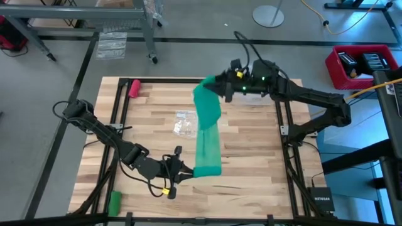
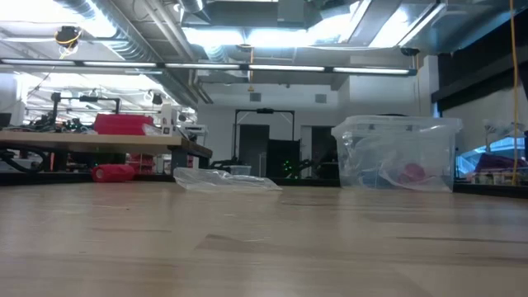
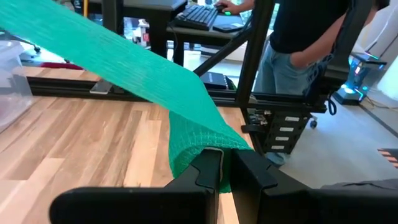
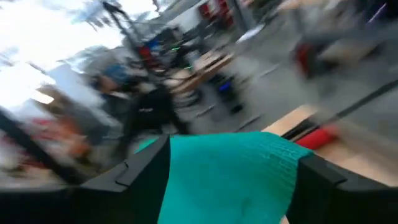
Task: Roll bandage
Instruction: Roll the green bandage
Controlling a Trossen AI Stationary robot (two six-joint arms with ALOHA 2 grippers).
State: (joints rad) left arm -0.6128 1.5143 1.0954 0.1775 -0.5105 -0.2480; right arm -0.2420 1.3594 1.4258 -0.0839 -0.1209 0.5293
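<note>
The only lettering I can find is the white word NETGEAR on a small black box (image 1: 321, 199) on the floor off the table's near right corner, well to the near side of my right tool (image 1: 221, 86) and far to the side of my left tool (image 1: 182, 169). I can read nothing on the table itself or in the room beyond.

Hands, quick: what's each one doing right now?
Left hand: closed on the near end of the bandage.
Right hand: part open around the bandage's far end, held up off the table.
</note>
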